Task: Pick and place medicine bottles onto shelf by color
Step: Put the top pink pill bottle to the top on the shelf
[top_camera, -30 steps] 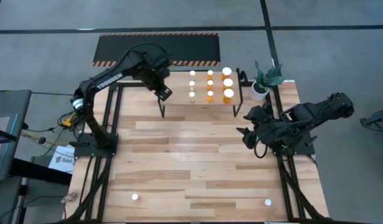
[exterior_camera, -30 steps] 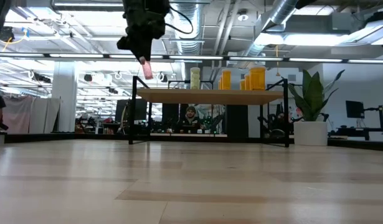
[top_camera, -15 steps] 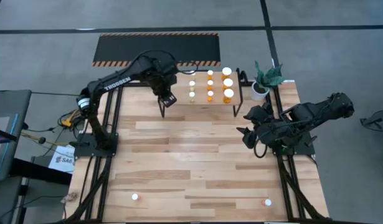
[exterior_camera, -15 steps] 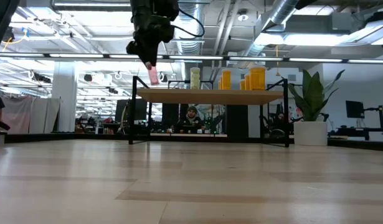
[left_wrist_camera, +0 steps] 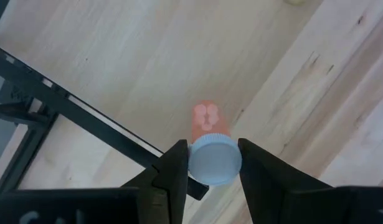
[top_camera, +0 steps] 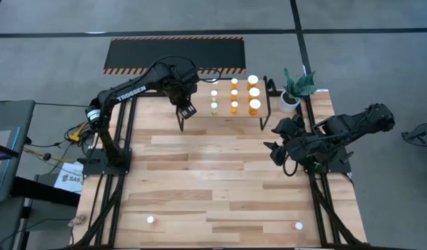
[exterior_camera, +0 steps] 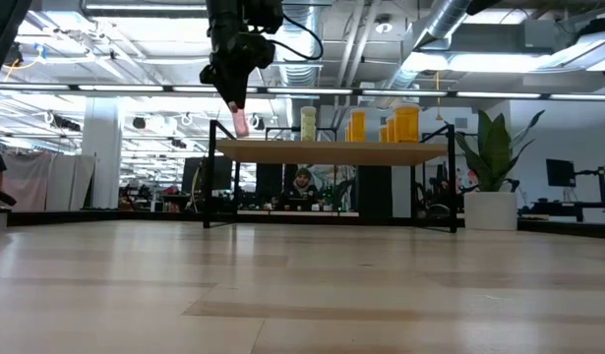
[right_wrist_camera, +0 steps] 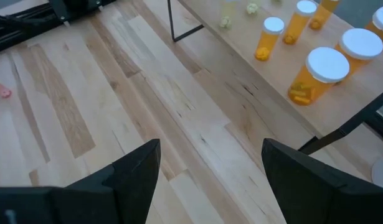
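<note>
Plank tabletop (top_camera: 220, 173), ducted ceiling (exterior_camera: 450, 29)

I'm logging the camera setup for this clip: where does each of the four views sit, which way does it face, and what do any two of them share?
High view: overhead, straight down; both arms, shelf, table.
Low view: table-top height, level across into the room; left gripper hangs from above with the pink bottle.
Left wrist view: faces the shelf's board; its own fingers clamp that bottle's white cap.
Right wrist view: faces across the table at the orange bottles; its open fingers show.
Shared: the pink bottle appears in the low and left wrist views.
</note>
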Available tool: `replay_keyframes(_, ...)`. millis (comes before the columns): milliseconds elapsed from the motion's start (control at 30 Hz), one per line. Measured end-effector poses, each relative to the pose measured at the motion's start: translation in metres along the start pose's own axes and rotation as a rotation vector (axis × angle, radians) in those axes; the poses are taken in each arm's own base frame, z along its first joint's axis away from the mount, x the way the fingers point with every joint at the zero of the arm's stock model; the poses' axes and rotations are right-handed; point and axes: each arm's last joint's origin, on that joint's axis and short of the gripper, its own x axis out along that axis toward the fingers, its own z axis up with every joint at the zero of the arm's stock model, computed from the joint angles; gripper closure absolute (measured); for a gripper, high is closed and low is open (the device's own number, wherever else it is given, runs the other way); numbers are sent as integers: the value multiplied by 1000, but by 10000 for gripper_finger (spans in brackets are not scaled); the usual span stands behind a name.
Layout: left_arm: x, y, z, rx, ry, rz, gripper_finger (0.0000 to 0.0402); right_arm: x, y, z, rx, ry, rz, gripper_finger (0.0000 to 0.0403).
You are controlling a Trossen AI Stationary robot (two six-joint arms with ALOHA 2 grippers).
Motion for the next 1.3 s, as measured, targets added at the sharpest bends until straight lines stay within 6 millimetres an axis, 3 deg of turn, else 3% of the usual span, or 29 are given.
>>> replay_keyframes(567,5,1,5,36,-49,2,292,0,0,0,5,0,0,101)
replay_keyframes(1067,-18,60,22,-83,-174,-47,291,2,-2,3,29,-1,-6,101)
replay_keyframes(1300,-10,72,51,-63,-80,-43,291,8,-7,7,65,24,-15,101)
